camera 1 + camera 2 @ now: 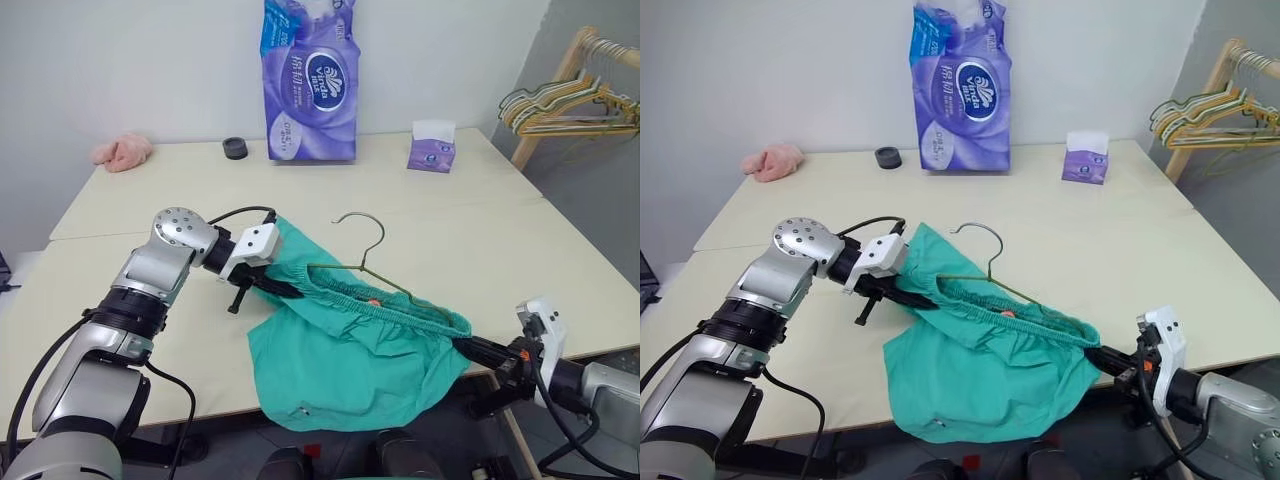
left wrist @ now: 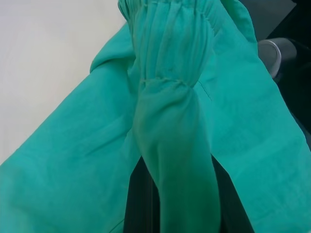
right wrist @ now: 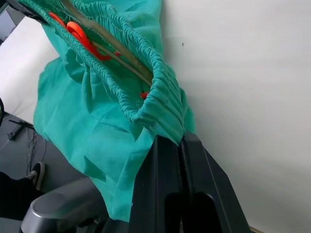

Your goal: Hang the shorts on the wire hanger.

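Most of the wire hanger is tucked inside the shorts, so just its hook, neck and the upper parts of both arms peek out. The left gripper has its fingertips buried in the green cloth. The purple pack at the back of the counter is cut off at the top edge.

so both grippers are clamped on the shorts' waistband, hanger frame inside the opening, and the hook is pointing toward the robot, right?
Not quite: the hook points away from the robot, toward the far side of the table, as the left eye view shows. The rest holds: left gripper and right gripper are shut on the shorts at the waistband, with the wire hanger frame inside the opening.
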